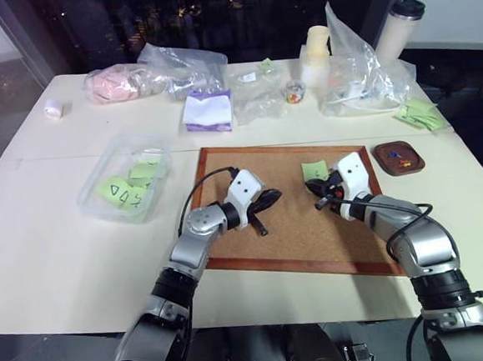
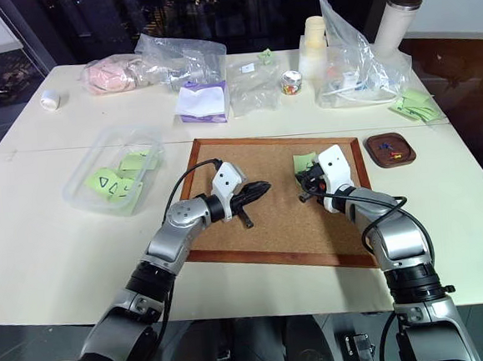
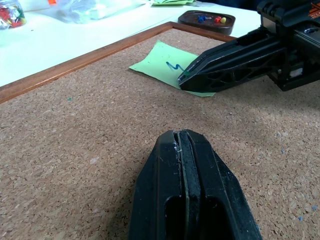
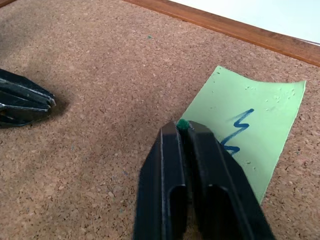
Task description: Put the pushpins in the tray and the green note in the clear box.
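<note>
Item one, your right gripper [image 4: 183, 129]: jaws pressed together on a green-headed pushpin [image 4: 182, 123], pinched at the tips, right at the near edge of the green note [image 4: 250, 135].

Item two, the green note: lies on the corkboard [image 1: 295, 226], near its far edge, one corner lifted off the cork. It is nearly square, so no clear long axis. Its only marking is a blue zigzag squiggle, no readable words.

Item three, your left gripper [image 3: 181, 142]: jaws closed on nothing, low over mid-board.

Item four, the tray [image 1: 398, 158]: just beside the board's far right corner, holding several coloured pins.

Item five, the clear box [image 1: 124, 177]: left of the board, with scribbled green notes inside.
</note>
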Robot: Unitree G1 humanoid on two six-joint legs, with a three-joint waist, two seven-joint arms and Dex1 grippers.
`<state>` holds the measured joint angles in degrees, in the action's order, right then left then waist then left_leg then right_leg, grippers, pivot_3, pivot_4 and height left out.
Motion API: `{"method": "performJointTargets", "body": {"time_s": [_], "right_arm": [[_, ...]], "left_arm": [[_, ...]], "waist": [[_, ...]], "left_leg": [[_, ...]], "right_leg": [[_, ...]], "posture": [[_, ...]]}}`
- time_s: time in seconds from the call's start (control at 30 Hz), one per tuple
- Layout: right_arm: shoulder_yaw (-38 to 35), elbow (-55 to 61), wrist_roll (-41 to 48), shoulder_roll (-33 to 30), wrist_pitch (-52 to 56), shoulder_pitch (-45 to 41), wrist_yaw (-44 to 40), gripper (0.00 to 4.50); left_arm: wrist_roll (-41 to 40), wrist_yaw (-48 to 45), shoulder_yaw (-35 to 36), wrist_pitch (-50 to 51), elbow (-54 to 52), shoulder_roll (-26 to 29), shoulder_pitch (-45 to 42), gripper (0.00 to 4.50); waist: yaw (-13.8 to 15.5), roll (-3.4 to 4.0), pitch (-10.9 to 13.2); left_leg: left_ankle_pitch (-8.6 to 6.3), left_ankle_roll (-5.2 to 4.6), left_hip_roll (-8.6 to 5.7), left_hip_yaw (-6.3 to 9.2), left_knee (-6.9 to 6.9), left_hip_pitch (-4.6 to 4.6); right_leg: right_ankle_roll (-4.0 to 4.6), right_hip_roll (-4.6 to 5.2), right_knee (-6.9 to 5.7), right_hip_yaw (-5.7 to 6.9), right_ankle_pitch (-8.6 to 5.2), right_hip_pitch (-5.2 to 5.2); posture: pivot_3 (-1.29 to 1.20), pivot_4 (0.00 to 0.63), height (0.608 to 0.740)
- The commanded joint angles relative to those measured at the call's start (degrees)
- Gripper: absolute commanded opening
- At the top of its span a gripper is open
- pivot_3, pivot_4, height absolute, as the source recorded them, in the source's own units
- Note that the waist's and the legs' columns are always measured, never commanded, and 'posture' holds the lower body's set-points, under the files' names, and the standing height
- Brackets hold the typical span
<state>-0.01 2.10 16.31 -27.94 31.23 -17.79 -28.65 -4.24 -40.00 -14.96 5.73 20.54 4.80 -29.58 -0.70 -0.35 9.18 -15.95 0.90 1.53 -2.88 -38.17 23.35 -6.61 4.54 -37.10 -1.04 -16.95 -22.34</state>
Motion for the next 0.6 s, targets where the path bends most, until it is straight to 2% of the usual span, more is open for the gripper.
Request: {"method": "performJointTargets", "body": {"time_s": [0.03,0.43,0.6], "right_arm": [[-2.48,4.43,1.11,-0.67,0.63,-0.21,-0.38,0.05],[-6.16,17.07,5.03,-4.29,8.08,-0.27,-1.66,0.05],[-6.27,24.58,7.39,-8.01,11.09,2.02,-4.78,0.05]], "left_arm": [[1.13,0.83,-0.32,1.47,2.11,0.53,1.49,0.0],[1.79,0.72,-0.87,0.48,5.93,0.38,0.84,0.0],[-3.87,0.81,3.29,5.84,3.25,-2.52,-1.86,0.0]], "waist": [[0.02,0.0,0.0],[0.09,-0.02,-0.02],[0.4,-0.04,-0.01]], "left_leg": [[0.0,0.0,0.0,0.0,0.0,0.0],[0.0,0.0,0.0,0.03,0.01,-0.05],[0.0,-0.01,-0.01,0.06,0.0,-0.02]], "right_leg": [[0.0,0.0,0.0,0.0,0.0,0.0],[0.0,0.01,0.03,0.02,0.0,0.09],[0.0,0.05,0.03,0.04,0.0,0.08]], "posture": [[0.0,0.15,0.74],[0.0,0.15,0.74],[0.0,0.15,0.74]]}}
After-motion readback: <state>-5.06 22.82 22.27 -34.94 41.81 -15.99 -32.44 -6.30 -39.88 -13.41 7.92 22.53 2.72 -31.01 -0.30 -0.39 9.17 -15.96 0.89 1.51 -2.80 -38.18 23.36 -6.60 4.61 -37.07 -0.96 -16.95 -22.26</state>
